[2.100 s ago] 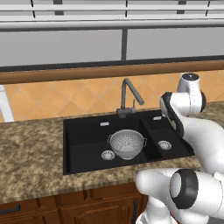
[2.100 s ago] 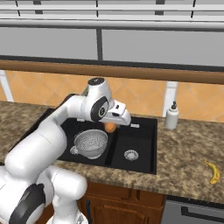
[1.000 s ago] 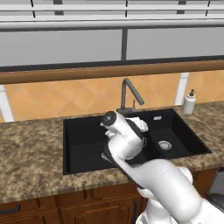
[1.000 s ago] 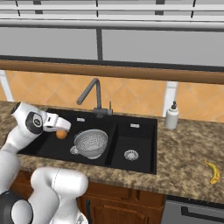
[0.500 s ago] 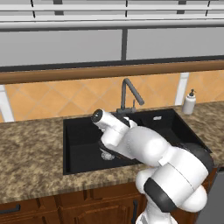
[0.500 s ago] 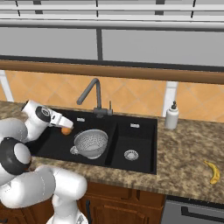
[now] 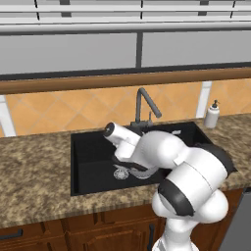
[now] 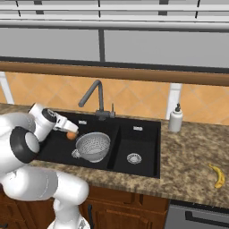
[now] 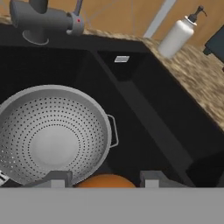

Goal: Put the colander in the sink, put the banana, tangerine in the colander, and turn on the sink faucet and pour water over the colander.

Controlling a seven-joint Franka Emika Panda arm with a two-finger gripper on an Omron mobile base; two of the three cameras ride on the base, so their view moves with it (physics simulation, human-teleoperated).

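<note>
The colander [image 8: 92, 145] stands upright in the large basin of the black sink [image 8: 142, 134]. My gripper [image 8: 70, 133] hangs just left of the colander's rim, shut on the tangerine [image 8: 71, 135]. In the hand view the tangerine [image 9: 105, 180] sits between my two fingertips [image 9: 56, 179], with the empty colander [image 9: 52, 135] right beyond them. The banana [image 8: 218, 175] lies on the counter far to the right. The sink faucet [image 8: 95, 97] rises behind the basin, and no water shows. In the left base view my arm covers the colander, behind it stands the faucet [image 7: 145, 106].
A white soap bottle [image 8: 175, 119] stands on the granite counter [image 8: 192, 156] behind the sink's right end. The small basin has a round drain [image 8: 133, 158]. A wooden ledge and tiled wall close off the back. A drain [image 7: 120, 173] shows in the large basin.
The arm has swung from the right of the colander round to its left, still holding the tangerine. In the last half second the tangerine crept toward the colander's rim.
</note>
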